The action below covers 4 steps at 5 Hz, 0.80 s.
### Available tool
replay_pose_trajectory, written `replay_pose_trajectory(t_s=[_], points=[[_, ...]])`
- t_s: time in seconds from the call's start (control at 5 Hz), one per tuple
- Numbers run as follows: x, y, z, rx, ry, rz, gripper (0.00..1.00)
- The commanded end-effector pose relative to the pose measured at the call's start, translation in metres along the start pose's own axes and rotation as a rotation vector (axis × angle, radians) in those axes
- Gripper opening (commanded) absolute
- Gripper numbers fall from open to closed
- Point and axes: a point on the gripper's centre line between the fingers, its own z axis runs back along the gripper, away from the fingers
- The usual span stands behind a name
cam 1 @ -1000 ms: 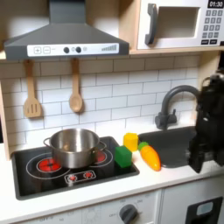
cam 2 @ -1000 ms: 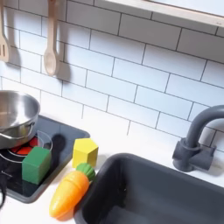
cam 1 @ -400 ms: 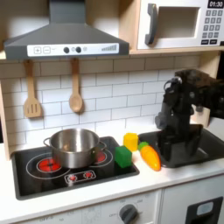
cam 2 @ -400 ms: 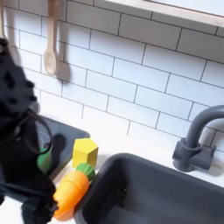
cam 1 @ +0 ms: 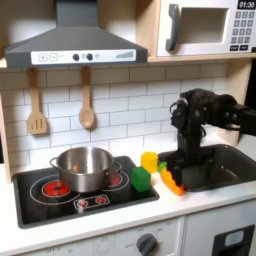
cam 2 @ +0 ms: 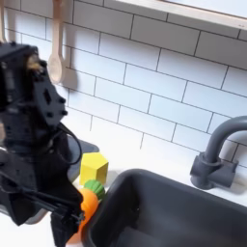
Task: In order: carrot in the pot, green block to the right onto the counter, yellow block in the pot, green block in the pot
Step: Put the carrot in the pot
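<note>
The orange carrot (cam 1: pixel 168 182) lies on the pale counter (cam 1: pixel 200 200) between the stovetop and the sink, its green tip toward the wall. My gripper (cam 1: pixel 180 178) has come down right over it and looks open, one dark finger on the carrot's (cam 2: pixel 91 201) left in the second exterior view, where the gripper (cam 2: pixel 77 222) is low at the left. The green block (cam 1: pixel 140 179) sits on the stovetop's right edge. The yellow block (cam 1: pixel 149 161) (cam 2: pixel 94 167) stands just behind it. The steel pot (cam 1: pixel 85 168) sits between the two red burners.
The black stovetop (cam 1: pixel 60 195) has red rings. A dark sink (cam 1: pixel 225 165) (cam 2: pixel 178 212) with a grey faucet (cam 2: pixel 217 154) lies to the carrot's right. Two wooden utensils (cam 1: pixel 87 100) hang on the tiled wall under the range hood.
My arm has swung in from the first exterior view's right edge, over the sink, and lowered onto the carrot. The carrot, blocks and pot have not moved.
</note>
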Motion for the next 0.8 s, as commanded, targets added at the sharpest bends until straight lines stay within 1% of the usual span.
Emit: replay_pose_trajectory(t_s=[0.0,0.2,0.4,0.6], points=[[0.034,0.008,-0.022,0.0,0.031,-0.024,1.0],[0.052,0.012,-0.028,-0.009,0.028,-0.045,1.0],[0.066,0.003,-0.032,-0.024,0.011,-0.109,1.0],[0.07,0.001,-0.04,-0.025,0.019,-0.12,1.0]])
